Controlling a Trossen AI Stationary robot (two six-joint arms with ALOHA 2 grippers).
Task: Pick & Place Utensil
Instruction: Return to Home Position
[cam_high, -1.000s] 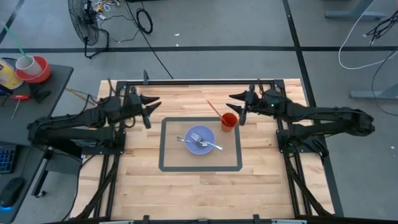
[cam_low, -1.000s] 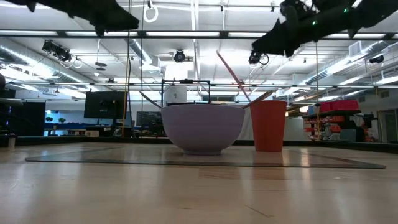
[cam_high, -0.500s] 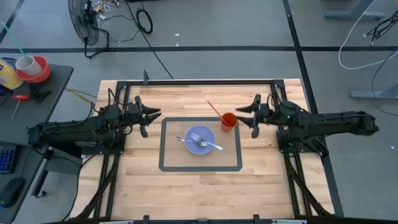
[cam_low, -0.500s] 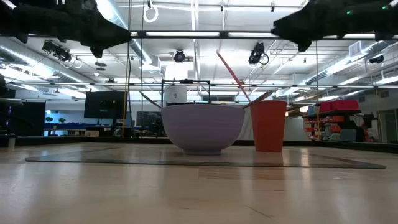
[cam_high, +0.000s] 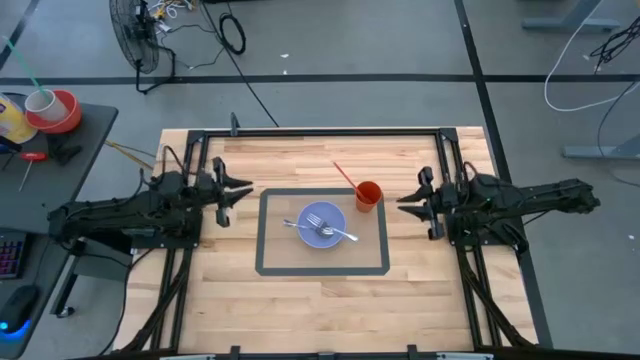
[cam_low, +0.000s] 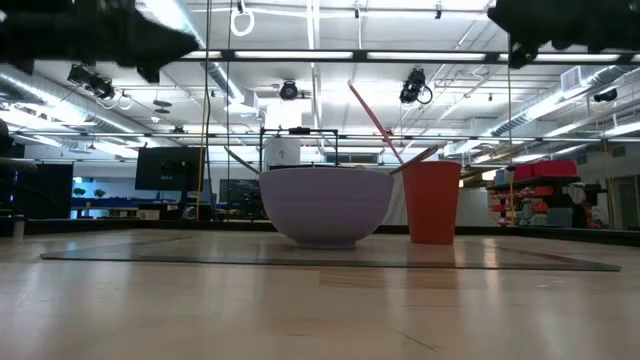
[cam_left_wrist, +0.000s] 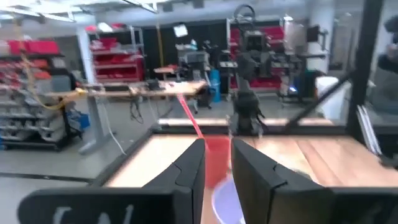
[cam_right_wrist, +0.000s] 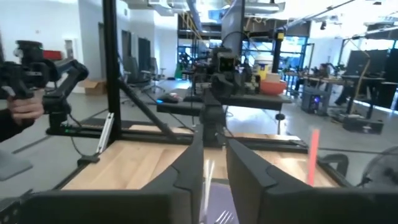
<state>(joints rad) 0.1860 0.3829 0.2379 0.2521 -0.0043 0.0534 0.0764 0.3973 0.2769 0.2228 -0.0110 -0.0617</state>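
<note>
A lavender bowl (cam_high: 322, 222) stands in the middle of a grey-bordered mat (cam_high: 262, 240). A metal fork (cam_high: 325, 230) lies in it, its handle over the rim. Just right of the bowl and a little farther back stands an orange cup (cam_high: 368, 195), with a thin red utensil (cam_high: 345, 175) leaning out of it toward the far left. My left gripper (cam_high: 240, 193) hovers left of the mat; my right gripper (cam_high: 404, 203) hovers right of the cup. Both point at the middle. Each shows a narrow gap between its fingers (cam_left_wrist: 217, 149) (cam_right_wrist: 215, 146), with nothing in it.
Black frame rails (cam_high: 320, 131) run along the table's far edge and both sides. Bare wood lies near of the mat. In the low view the bowl (cam_low: 325, 205) and cup (cam_low: 432, 202) stand side by side. A person's hand (cam_right_wrist: 22, 109) holds a dark device beyond the table.
Both arms have drawn back from the middle. My left gripper has gone toward the table's left and near edges, away from the mat. My right gripper has gone away from the cup, toward the right and near edges. Bowl, fork, cup and red utensil have stayed put.
</note>
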